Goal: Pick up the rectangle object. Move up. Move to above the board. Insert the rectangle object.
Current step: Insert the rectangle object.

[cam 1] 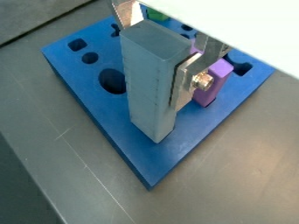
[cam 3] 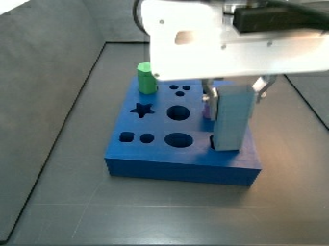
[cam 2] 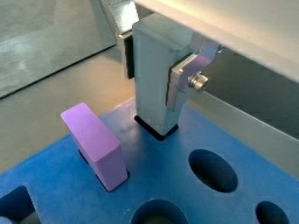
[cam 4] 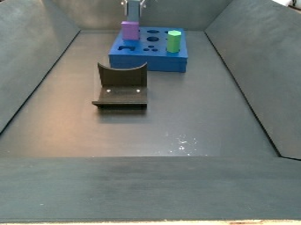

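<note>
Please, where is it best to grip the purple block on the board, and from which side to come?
Probably from above, on the upper part of the purple block, across its two broad flat faces. It stands upright in the board, so only the top is free. The gripper holds the rectangle object beside it.

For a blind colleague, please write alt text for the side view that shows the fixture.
The gripper holds the rectangle object upright over the far blue board, where a green block also stands. The dark fixture sits nearer on the grey floor.
</note>
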